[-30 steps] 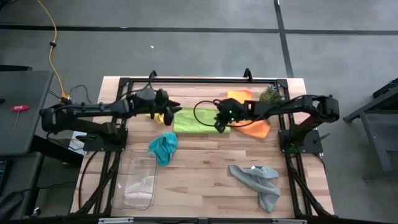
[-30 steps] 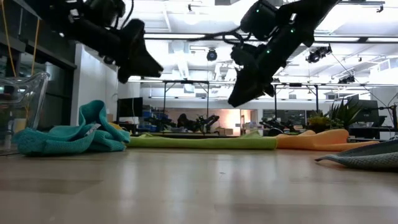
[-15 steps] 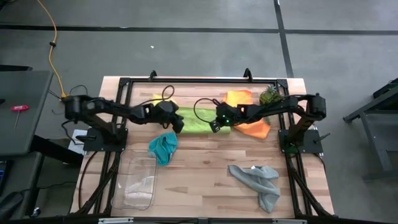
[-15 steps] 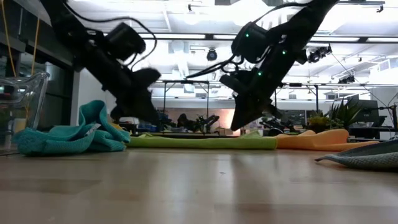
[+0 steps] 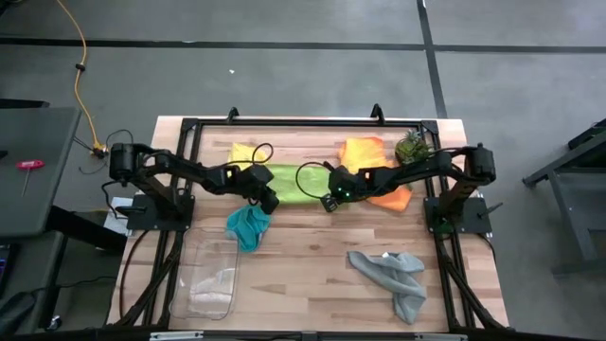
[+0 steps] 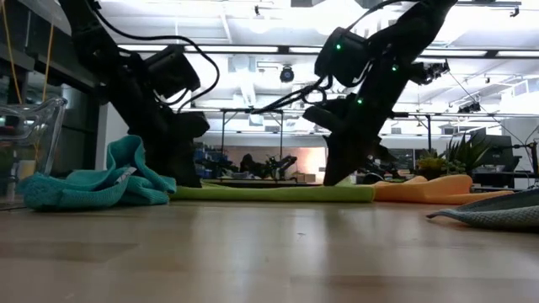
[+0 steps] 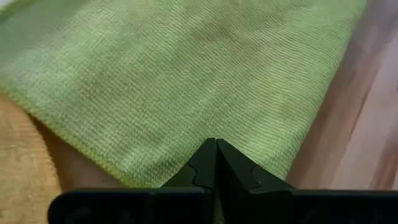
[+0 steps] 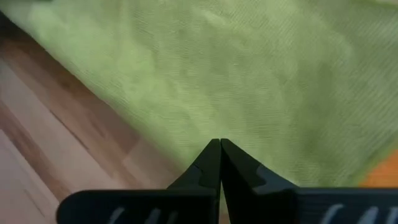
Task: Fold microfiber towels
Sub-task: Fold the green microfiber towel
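— Where were the arms? 
— Both reached toward the frame's centre, the left gripper [image 5: 269, 202] and right gripper [image 5: 329, 200] lowered to the surface. 
— And the fingers? 
— Pressed together on each, tips meeting.

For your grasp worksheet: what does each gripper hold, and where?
Both are shut on the lime green towel: left gripper at its near-left corner, right gripper at its near-right corner.

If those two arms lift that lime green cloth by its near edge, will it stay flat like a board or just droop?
Probably droop. The lime green towel lies thin and flat on the table, and the teal towel beside it sits crumpled in soft folds. It looks light. Its woven nap should give the left tool and right tool decent grip.
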### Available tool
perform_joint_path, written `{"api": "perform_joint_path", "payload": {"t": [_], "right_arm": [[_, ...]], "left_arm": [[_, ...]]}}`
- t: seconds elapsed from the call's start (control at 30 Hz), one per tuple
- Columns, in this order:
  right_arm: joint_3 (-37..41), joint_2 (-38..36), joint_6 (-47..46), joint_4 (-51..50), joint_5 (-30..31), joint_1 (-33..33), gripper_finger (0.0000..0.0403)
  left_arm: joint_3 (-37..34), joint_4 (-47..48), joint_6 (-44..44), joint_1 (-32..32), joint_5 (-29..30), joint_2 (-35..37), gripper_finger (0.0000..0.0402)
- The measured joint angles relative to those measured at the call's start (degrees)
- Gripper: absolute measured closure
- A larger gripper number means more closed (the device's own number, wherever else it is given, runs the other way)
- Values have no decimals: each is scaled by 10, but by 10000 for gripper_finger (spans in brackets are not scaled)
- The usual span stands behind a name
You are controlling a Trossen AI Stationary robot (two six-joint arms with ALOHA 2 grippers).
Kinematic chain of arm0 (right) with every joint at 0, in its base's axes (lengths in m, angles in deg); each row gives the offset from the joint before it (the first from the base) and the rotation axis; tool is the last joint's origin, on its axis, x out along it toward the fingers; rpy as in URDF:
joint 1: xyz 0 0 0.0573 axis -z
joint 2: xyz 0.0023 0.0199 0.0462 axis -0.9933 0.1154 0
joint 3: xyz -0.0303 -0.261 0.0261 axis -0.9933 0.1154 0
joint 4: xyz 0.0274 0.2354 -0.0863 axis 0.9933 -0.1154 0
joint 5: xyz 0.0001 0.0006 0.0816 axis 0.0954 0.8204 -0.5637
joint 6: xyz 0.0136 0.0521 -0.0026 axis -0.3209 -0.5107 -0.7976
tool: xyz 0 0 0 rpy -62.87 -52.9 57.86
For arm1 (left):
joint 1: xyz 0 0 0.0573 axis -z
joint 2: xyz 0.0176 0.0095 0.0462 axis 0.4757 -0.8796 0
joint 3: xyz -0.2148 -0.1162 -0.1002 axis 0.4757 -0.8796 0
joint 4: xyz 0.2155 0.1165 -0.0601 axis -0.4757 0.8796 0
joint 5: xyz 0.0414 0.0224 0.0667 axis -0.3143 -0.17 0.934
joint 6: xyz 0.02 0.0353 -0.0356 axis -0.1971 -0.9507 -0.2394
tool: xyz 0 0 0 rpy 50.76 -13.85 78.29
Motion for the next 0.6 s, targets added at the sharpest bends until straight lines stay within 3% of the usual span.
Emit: {"api": "perform_joint_path", "payload": {"t": [0.6], "right_arm": [[0, 21, -136, -7, -14, -115, 403]], "left_arm": [[1, 10, 69, 88, -19, 1, 402]]}}
